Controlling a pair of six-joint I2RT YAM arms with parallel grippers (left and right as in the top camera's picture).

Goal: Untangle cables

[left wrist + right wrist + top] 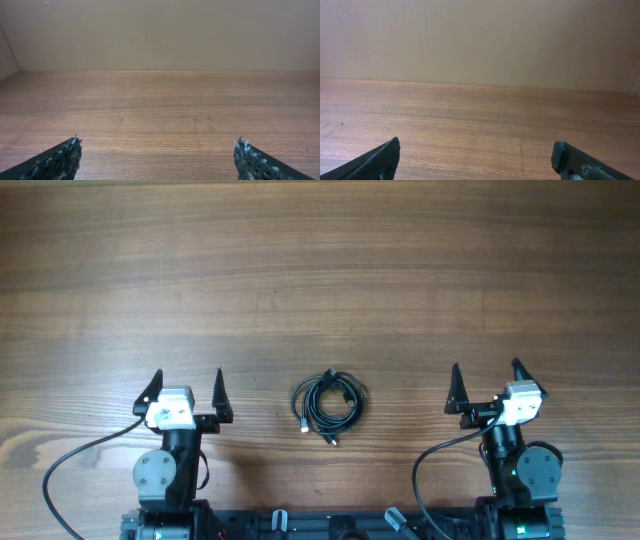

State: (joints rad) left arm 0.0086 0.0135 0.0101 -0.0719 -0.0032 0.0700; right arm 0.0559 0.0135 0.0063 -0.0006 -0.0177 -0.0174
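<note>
Left gripper [188, 378]: standing with jaws spread wide, gripping nothing, ready to reach in. Cables [310, 405]: lying coiled in one tight bundle on the table [320, 260], between both arms, so I am judging either can reach them. Right gripper [486, 370]: likewise gaping, empty.

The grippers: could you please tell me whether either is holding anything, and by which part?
Nothing is held. The left gripper and right gripper stand open; the cables lie coiled between them, untouched.
</note>
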